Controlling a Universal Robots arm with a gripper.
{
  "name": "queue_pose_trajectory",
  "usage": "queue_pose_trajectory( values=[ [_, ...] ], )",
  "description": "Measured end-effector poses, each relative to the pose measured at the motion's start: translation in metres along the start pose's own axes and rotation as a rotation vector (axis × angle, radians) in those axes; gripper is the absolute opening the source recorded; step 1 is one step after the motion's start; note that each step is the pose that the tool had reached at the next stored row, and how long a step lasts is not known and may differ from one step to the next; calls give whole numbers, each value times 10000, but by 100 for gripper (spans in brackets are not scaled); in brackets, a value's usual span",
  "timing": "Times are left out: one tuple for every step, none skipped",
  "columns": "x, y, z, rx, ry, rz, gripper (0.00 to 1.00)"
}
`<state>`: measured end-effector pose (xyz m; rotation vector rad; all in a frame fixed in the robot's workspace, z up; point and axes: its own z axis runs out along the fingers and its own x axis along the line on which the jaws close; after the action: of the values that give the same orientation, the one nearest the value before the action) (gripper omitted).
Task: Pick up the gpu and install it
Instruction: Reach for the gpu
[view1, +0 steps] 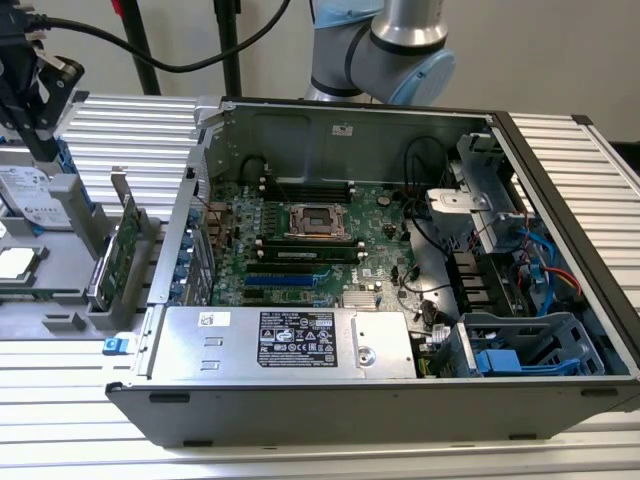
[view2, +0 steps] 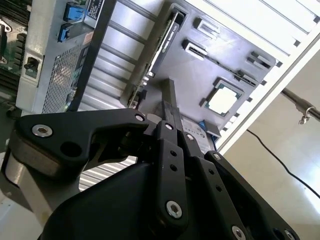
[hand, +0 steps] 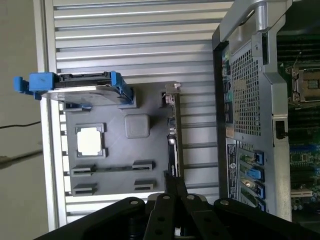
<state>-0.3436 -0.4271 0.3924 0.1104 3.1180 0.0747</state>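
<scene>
The gpu (view1: 126, 243) is a green card standing on its edge in a slot of the grey parts tray (view1: 60, 322), at the exterior view's left, beside the open computer case. Both wrist views show the gpu (hand: 173, 131) edge-on as a thin dark strip (view2: 167, 37), with a silver bracket at one end. My black gripper (view1: 42, 150) hangs above the tray's far end, well clear of the card. Its tips (hand: 175, 181) are shut together with nothing between them (view2: 168, 92).
The tray also holds a hard drive in a blue caddy (hand: 80, 92) and a processor chip (hand: 90, 141). The open case (view1: 400, 400) shows the green motherboard (view1: 300, 225), a silver power supply (view1: 280, 340) and cables. A black cable (view1: 150, 55) hangs near the gripper.
</scene>
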Motion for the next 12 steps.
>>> queue_pose_trajectory(
  values=[
    [5,-2,0,0,1,0,0],
    [10,-4,-1,1,0,0,0],
    [15,-6,-1,1,1,0,0],
    [20,-9,-1,0,1,0,0],
    [25,-10,-2,1,1,0,0],
    [30,-13,-2,0,1,0,0],
    [35,-16,-2,1,1,0,0],
    [39,-18,-1,0,0,-1,0],
    [44,-21,-2,0,1,0,0],
    [49,-23,-2,0,0,0,0],
    [53,-25,-3,1,1,0,0],
    [57,-28,-3,0,0,0,0]
  ],
)
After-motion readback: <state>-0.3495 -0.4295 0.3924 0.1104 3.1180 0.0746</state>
